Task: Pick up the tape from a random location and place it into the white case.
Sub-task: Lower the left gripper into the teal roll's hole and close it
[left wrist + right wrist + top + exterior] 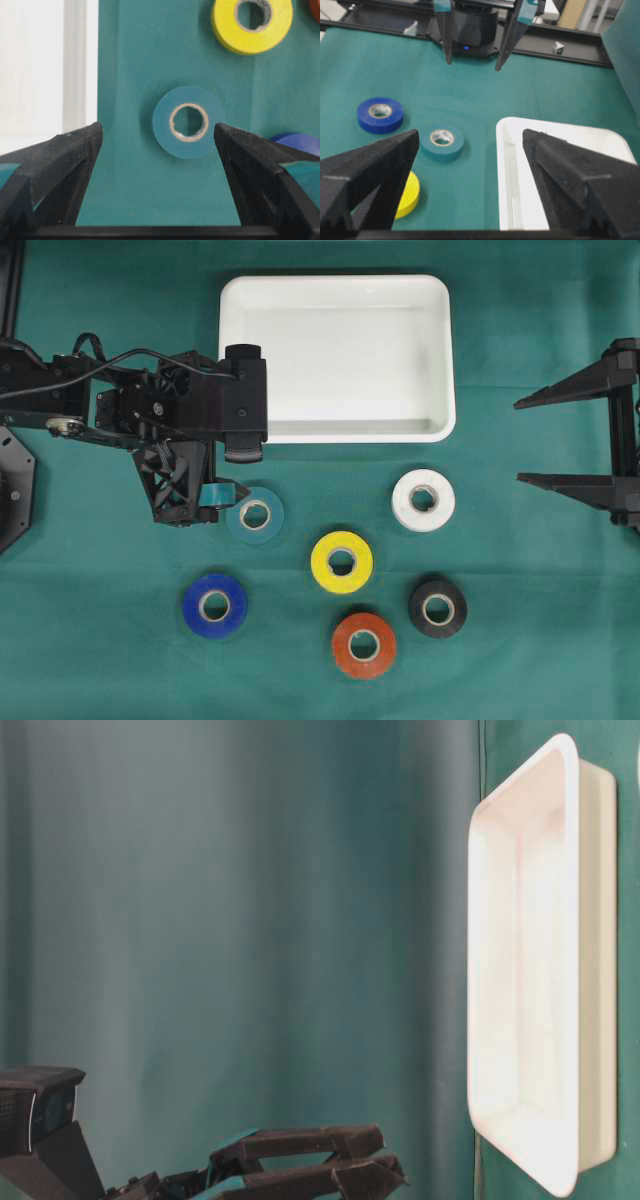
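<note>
Teal tape [256,515] lies flat on the green table [100,660] in the overhead view, at seven o'clock from the white case [337,358], with the left gripper [215,502] just beside it at nine o'clock, jaws spread wide and empty. The right gripper [535,438] at three o'clock also stands released. The left wrist view shows the tape off-centre, nearer the right finger. The right wrist view shows it left of the case.
</note>
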### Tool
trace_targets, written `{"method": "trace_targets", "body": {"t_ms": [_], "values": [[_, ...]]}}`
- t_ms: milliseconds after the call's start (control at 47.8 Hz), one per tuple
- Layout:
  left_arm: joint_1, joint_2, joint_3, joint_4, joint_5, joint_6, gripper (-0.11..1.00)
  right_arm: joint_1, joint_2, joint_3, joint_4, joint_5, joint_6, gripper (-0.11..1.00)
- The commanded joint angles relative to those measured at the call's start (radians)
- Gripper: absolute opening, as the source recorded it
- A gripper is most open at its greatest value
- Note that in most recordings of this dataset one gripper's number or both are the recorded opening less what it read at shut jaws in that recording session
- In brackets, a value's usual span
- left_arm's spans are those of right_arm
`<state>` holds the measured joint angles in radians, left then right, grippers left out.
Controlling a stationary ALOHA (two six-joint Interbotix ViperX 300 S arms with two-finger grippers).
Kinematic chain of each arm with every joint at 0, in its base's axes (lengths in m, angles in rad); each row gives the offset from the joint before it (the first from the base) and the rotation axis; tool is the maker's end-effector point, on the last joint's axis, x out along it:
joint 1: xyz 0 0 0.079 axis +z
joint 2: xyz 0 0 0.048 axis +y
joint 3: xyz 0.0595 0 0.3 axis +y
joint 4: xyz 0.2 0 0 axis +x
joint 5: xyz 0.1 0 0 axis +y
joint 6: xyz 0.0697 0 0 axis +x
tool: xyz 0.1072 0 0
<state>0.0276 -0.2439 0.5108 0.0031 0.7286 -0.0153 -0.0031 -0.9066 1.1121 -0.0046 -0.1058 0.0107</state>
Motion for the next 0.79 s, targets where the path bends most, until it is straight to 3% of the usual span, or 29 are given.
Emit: {"method": "trace_targets", "body": {"t_ms": [0, 773], "values": [[0.002, -0.009, -0.014, 0.002, -0.005, -0.002, 0.98, 0.000, 0.006, -0.028, 0.000, -0.006, -0.002, 0.90], [0.005, 0.198, 0.064, 0.003, -0.164, -0.003, 0.98, 0.000, 0.020, -0.026, 0.000, -0.006, -0.002, 0.90]]}}
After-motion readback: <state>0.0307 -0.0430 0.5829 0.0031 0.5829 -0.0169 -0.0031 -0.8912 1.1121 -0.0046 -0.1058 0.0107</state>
